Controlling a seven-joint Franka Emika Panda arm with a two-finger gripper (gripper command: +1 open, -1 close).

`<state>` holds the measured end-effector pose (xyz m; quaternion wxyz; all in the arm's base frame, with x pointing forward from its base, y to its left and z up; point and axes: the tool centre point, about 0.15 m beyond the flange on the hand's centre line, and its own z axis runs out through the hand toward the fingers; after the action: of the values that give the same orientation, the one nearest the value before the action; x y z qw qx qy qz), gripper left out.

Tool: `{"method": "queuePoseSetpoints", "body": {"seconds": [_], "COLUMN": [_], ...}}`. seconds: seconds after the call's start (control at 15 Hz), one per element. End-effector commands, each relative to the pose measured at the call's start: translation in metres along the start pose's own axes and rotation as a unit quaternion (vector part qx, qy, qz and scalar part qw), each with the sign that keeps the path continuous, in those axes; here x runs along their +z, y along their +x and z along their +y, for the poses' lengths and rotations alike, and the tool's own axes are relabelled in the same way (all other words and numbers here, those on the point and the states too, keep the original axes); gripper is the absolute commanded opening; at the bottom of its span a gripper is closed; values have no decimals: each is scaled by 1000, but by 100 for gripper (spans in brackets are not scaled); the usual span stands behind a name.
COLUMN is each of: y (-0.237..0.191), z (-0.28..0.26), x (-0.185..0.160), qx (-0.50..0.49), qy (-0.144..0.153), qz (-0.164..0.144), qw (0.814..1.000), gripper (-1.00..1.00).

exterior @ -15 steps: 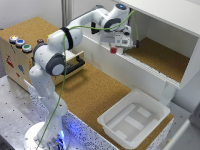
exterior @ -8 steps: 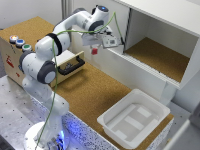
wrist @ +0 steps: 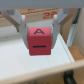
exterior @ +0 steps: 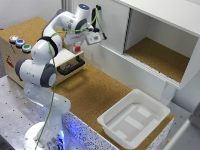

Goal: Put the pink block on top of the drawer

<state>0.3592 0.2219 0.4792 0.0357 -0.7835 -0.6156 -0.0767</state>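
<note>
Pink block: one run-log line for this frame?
claw: shut on pink block | block: off the surface, letter A facing wrist camera | position: above open drawer | placement: not yet done

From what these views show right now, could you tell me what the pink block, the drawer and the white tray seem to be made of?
The pink block, held between the gripper fingers, looks like painted wood or plastic: flat matte faces with a printed letter. The drawer seems to be light wood, pale sides under a speckled cork-like top. The white tray looks like moulded plastic: smooth, with rounded corners.
</note>
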Motion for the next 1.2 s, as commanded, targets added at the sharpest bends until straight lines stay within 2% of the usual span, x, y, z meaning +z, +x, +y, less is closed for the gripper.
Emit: {"method": "queuePoseSetpoints", "body": {"seconds": [0.0, 0.27, 0.67, 0.87, 1.13], "y": [106, 163, 234, 253, 259], "z": [13, 32, 33, 35, 46], "x": [-1, -7, 24, 44, 70], "qx": [26, 2, -77, -93, -94], "qy": [-31, -44, -10, -2, 27], "qz": [-18, 33, 85, 89, 98], "qw": [999, 998, 993, 992, 990], "gripper": [-100, -100, -100, -100, -100]}}
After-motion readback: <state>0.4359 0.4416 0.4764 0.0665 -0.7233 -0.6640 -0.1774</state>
